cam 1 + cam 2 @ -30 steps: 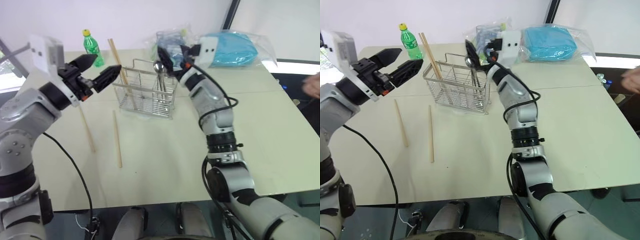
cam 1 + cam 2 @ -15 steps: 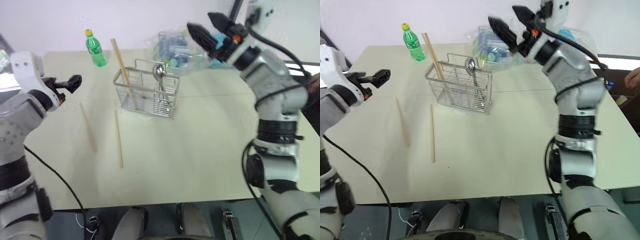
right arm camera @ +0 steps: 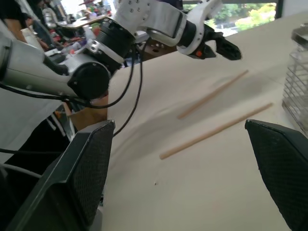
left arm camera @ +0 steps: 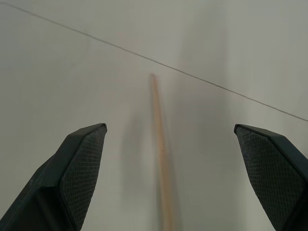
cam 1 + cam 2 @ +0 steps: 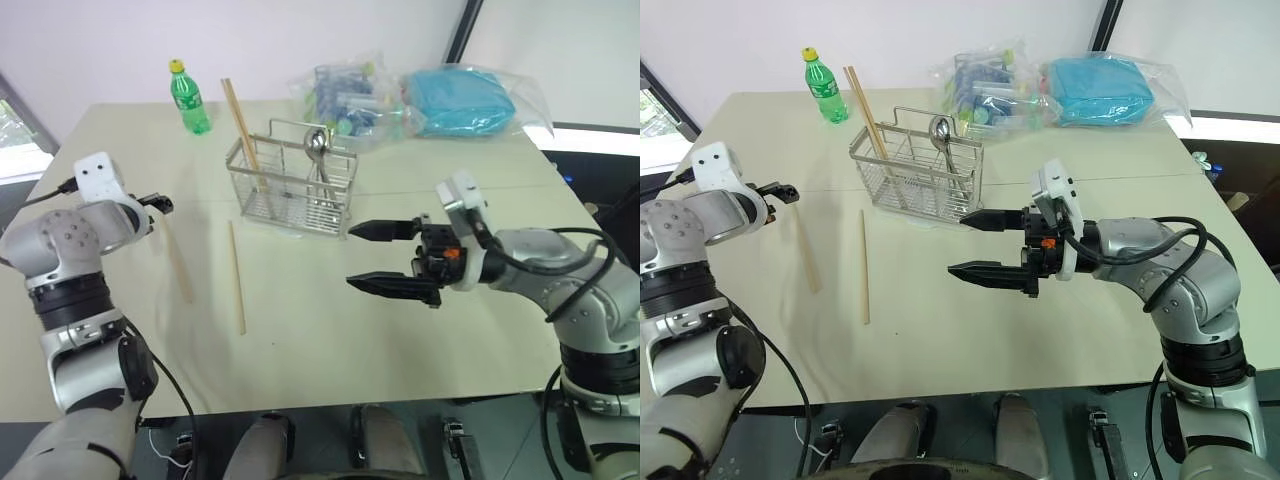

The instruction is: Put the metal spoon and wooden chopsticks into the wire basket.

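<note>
The wire basket (image 5: pixel 293 186) stands upright on the worktop (image 5: pixel 330 330), toward its far side. The metal spoon (image 5: pixel 318 152) stands in a basket compartment, bowl up, and two of the wooden chopsticks (image 5: pixel 244 125) lean in the basket at its left end, tips projecting above the rim. Two more chopsticks lie flat on the worktop to the left of the basket: one (image 5: pixel 236 277) nearer the basket, one (image 5: pixel 177 260) further left, apart from each other. My left hand (image 5: pixel 780 191) is over the far end of the leftmost chopstick, fingers spread wide, holding nothing; the left wrist view shows that chopstick (image 4: pixel 161 163) running between the two fingers without contact. My right hand (image 5: pixel 385 257) points to the left, just in front of the basket, fingers wide apart and empty. The right wrist view shows both loose chopsticks and my left hand (image 3: pixel 219 46) beyond them. Behind the basket stand a green bottle (image 5: pixel 188 97), label not readable, and clear plastic bags (image 5: pixel 420 95), one with blue contents.
</note>
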You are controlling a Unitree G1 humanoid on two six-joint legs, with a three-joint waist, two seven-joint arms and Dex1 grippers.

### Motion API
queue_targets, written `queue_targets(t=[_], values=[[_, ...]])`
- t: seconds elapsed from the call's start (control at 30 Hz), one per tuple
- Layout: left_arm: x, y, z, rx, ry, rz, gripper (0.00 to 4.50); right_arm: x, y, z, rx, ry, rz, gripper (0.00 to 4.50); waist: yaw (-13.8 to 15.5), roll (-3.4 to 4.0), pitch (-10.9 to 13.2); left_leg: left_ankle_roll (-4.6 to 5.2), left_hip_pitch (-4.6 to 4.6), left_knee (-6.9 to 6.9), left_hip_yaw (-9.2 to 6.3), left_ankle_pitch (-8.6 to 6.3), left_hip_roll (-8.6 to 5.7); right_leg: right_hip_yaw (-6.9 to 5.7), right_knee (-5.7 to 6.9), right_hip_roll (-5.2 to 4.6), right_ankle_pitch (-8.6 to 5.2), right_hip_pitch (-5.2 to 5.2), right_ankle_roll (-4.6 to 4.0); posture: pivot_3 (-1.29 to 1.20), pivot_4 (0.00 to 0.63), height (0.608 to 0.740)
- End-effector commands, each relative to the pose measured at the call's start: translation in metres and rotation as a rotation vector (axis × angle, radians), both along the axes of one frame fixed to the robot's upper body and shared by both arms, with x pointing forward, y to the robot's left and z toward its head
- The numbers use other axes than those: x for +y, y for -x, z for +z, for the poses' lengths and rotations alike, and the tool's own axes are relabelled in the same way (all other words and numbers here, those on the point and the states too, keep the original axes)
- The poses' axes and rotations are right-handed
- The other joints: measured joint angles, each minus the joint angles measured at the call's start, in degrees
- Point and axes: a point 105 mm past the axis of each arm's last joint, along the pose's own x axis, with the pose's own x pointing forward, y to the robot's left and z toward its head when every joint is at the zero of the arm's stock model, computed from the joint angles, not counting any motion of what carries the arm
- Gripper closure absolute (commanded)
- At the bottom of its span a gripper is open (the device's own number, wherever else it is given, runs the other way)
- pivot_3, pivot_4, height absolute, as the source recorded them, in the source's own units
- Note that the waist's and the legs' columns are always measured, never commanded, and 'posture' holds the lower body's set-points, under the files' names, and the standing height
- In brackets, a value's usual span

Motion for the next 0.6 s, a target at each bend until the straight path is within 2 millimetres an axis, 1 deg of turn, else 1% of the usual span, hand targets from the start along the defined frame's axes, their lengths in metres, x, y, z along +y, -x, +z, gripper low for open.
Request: queue_targets(t=[0.03,0.13,0.33,0.47,0.6], values=[[0.009,-0.012,0.005,-0.023,-0.016,0.023,0.00,-0.001,0.007,0.013,-0.055,-0.032,-0.012,0.04,0.3,-0.02,0.0,0.00,-0.01,0.01,0.00,0.00,-0.01,0.00,0.00,0.00,0.00,0.00,0.00,0.00,0.150,0.721],[0.009,-0.024,-0.002,-0.011,0.010,0.024,0.00,-0.003,0.005,0.016,-0.062,-0.049,-0.050,0.04,1.0,-0.04,0.0,0.01,-0.03,0.05,0.02,-0.01,-0.03,-0.01,-0.01,-0.03,0.00,0.00,0.01,0.00,0.150,0.721],[0.003,-0.043,-0.010,0.005,0.014,-0.014,0.00,-0.004,0.003,0.020,-0.070,-0.081,-0.096,0.04,1.1,-0.19,0.0,0.04,-0.07,0.11,0.01,-0.02,-0.08,-0.04,-0.01,-0.11,0.01,0.02,0.02,0.00,0.150,0.721],[-0.001,-0.049,-0.018,0.023,0.002,-0.049,0.00,-0.005,0.000,0.022,-0.071,-0.104,-0.138,0.04,1.0,-0.20,0.0,0.06,-0.06,0.10,0.01,-0.03,-0.08,-0.05,0.00,-0.11,0.00,0.01,0.04,0.00,0.150,0.721],[-0.007,-0.048,-0.029,0.064,0.020,-0.071,0.00,-0.007,-0.003,0.024,-0.068,-0.127,-0.172,0.04,0.9,-0.20,0.0,0.07,-0.04,0.08,0.03,-0.03,-0.07,-0.04,0.04,-0.11,0.00,-0.01,0.05,0.00,0.150,0.721]])
